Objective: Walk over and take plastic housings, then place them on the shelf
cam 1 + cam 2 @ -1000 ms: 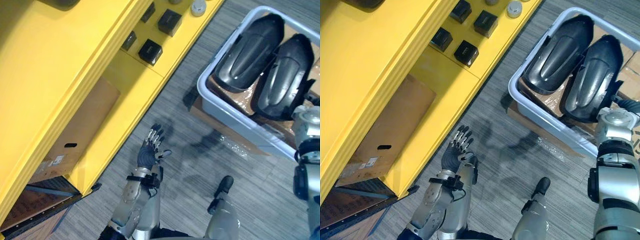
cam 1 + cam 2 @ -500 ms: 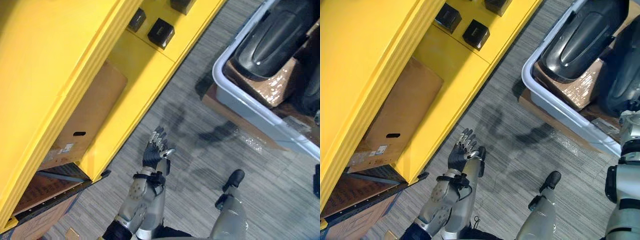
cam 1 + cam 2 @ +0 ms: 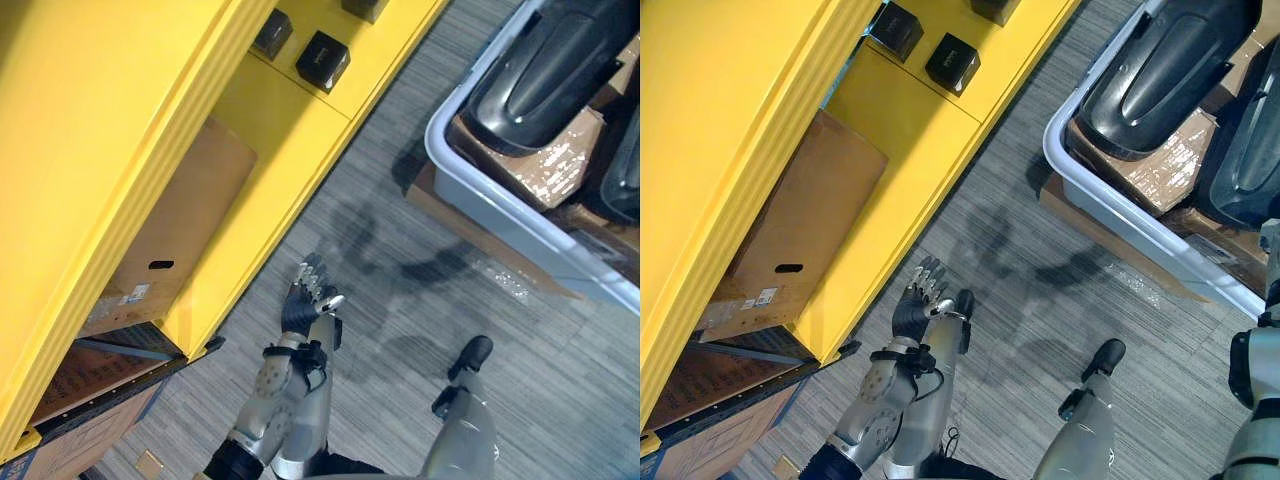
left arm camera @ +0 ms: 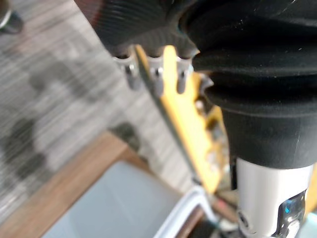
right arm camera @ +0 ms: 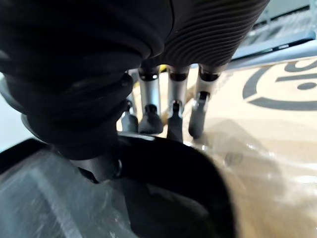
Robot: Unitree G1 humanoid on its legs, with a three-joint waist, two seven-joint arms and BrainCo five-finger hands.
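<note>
Warehouse or workshop: yellow shelving, cardboard box, grey parts tote.

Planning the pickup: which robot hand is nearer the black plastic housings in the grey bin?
Right. The right robot hand hangs over a black plastic housing's rim; the left robot hand is over the grey floor beside the yellow shelf, well short of the grey plastic bin.

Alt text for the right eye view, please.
The robot's left hand hangs open above grey floor beside a yellow shelf unit. To the right, a pale grey plastic bin holds two glossy black plastic housings.
</note>
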